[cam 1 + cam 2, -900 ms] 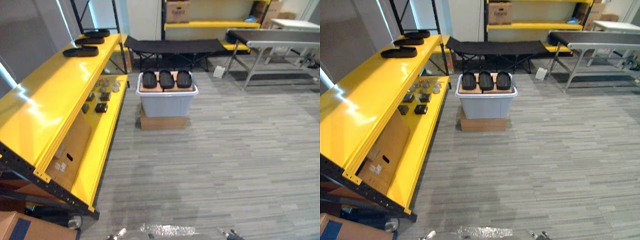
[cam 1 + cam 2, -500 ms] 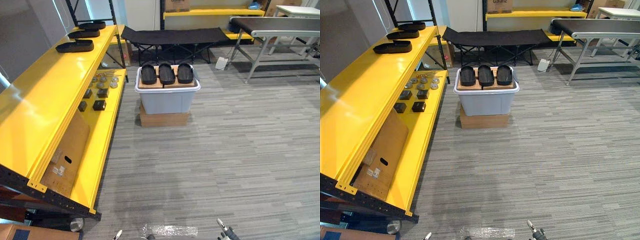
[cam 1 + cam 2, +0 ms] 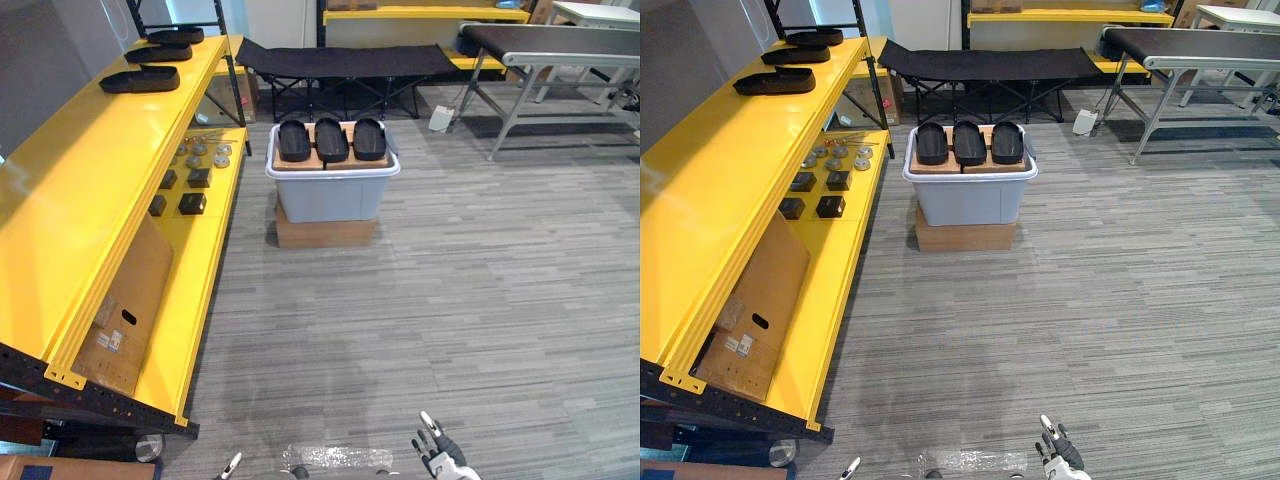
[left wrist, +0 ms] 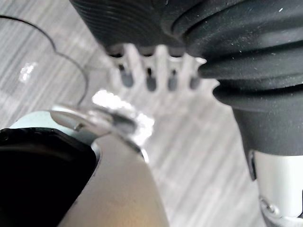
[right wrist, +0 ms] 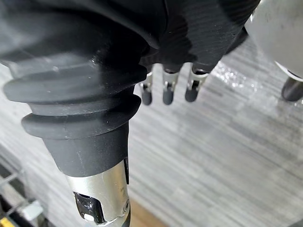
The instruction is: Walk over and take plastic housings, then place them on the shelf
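Three black plastic housings (image 3: 331, 140) lie side by side on cardboard on top of a grey bin (image 3: 330, 195) straight ahead across the floor. Three more housings (image 3: 140, 80) rest on the top level of the yellow shelf (image 3: 70, 200) at the left. My right hand (image 3: 440, 458) shows at the bottom edge, far from the bin, with its fingers (image 5: 166, 90) straight and holding nothing. A fingertip of my left hand (image 3: 231, 466) shows at the bottom edge; its fingers (image 4: 150, 78) hang straight over the floor, also empty.
The bin stands on a flat cardboard box (image 3: 325, 232). Small dark and round parts (image 3: 190, 178) and a leaning cardboard sheet (image 3: 125, 300) sit on the shelf's lower level. A black cot (image 3: 340, 62) and a metal-legged conveyor table (image 3: 560, 42) stand behind the bin.
The camera has shifted, so shelf and bin sit slightly differently in the picture. My right hand has risen further into view at the bottom edge.
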